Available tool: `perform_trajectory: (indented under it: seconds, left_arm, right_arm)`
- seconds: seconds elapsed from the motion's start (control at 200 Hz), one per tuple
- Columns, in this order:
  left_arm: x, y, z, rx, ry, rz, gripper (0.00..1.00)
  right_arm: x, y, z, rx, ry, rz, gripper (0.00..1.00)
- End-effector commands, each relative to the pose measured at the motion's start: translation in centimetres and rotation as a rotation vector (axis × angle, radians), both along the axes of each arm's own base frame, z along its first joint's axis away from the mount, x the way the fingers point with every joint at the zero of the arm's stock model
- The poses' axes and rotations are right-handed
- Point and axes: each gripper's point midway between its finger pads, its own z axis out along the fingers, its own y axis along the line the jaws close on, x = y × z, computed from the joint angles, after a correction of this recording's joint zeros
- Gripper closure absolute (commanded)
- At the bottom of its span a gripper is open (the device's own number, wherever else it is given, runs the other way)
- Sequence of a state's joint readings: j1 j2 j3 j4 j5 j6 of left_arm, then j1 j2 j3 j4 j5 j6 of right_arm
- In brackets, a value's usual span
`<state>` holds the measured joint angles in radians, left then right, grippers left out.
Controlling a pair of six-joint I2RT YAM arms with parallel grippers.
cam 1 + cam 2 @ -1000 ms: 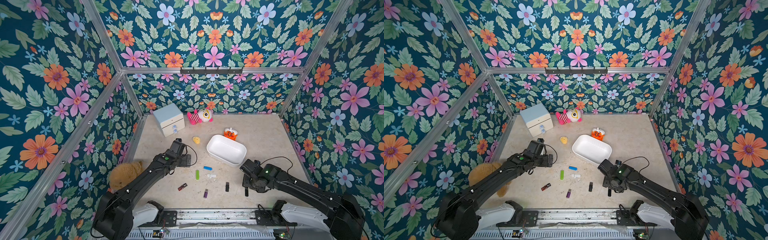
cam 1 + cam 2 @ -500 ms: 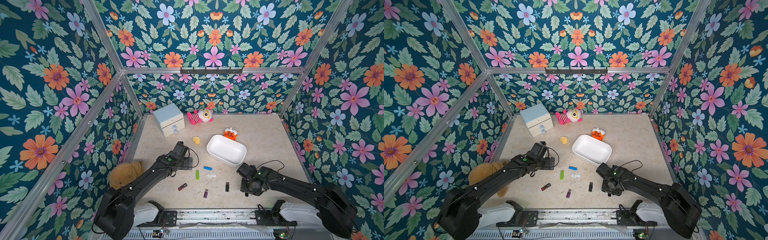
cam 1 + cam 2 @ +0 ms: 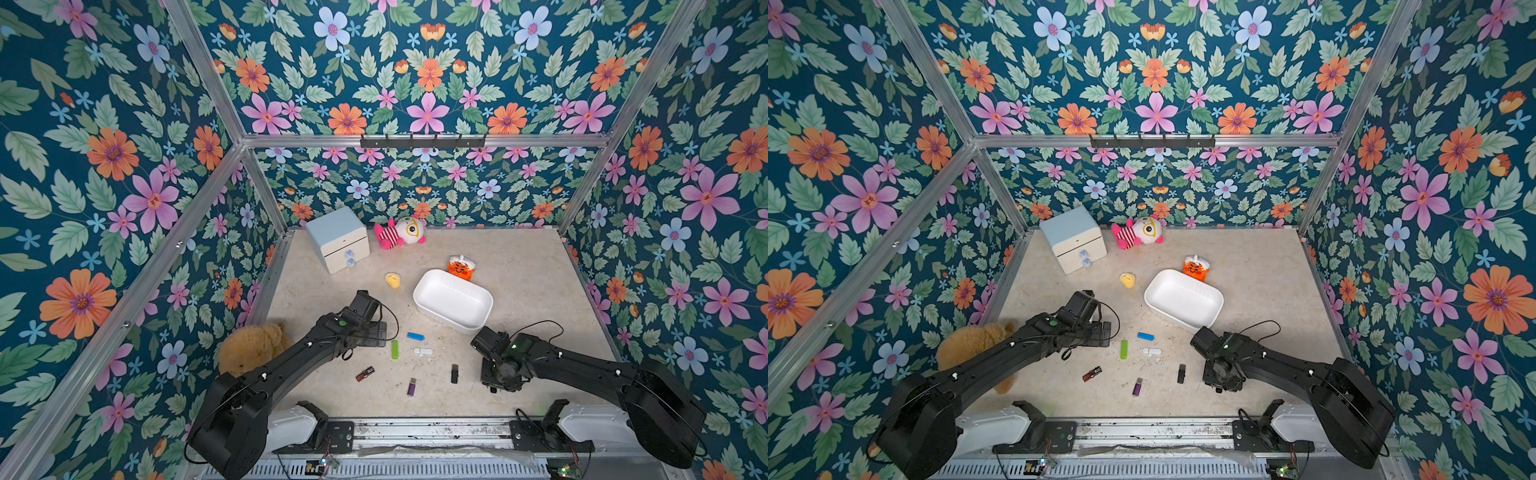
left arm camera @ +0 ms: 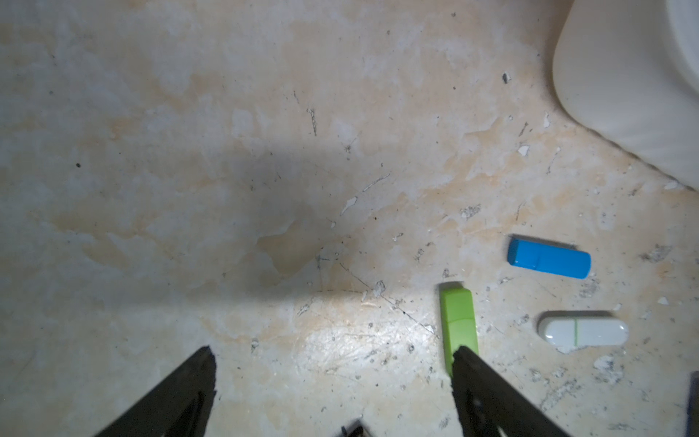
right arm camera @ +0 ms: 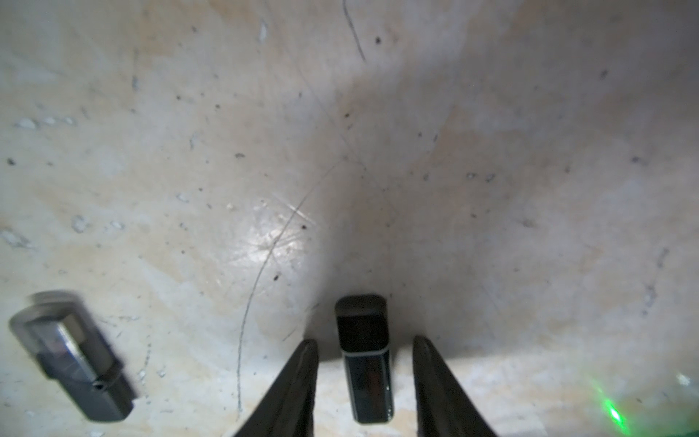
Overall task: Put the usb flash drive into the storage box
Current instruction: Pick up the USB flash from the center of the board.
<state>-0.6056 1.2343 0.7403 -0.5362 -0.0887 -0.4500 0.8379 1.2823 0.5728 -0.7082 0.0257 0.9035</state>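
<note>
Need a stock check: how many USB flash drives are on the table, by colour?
Blue drive: 1
Green drive: 1
White drive: 1
Red drive: 1
Purple drive: 1
Black drives: 2
Total: 7

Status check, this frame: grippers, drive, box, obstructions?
Left gripper open, empty, by green drive. Right gripper jaws straddle black drive, not yet closed. Storage box empty. Nothing blocking.

Teal floral walls (image 3: 428, 75) framed in aluminium rails (image 3: 540, 140) enclose a scuffed beige desk (image 3: 528, 266); a small drawer cabinet (image 3: 338, 237) stands at eleven o'clock.
</note>
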Motion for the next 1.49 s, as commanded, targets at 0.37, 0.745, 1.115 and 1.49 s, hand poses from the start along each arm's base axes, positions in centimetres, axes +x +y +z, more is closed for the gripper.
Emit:
perform_trajectory:
  seconds: [0.37,0.745,1.115,1.49]
  left_arm:
    - [-3.7,-0.7,-2.4,-0.037,0.154,0.047,0.01]
    - [-3.1,-3.9,-2.9,-0.036,0.152,-0.011,0.02]
    - [-3.1,-5.3,-5.3,0.029,0.217,-0.028,0.17]
    - [-3.0,-7.0,-6.4,0.06,0.249,-0.057,0.27]
  right_arm:
    - [-0.9,-0.3,-0.7,0.006,0.033,0.004,1.0]
    - [1.0,-0.7,4.6,-0.017,-0.081,0.007,1.0]
    - [2.4,-1.8,8.5,0.015,-0.147,-0.02,1.0]
    - [2.2,-2.2,8.4,0.017,-0.139,-0.02,1.0]
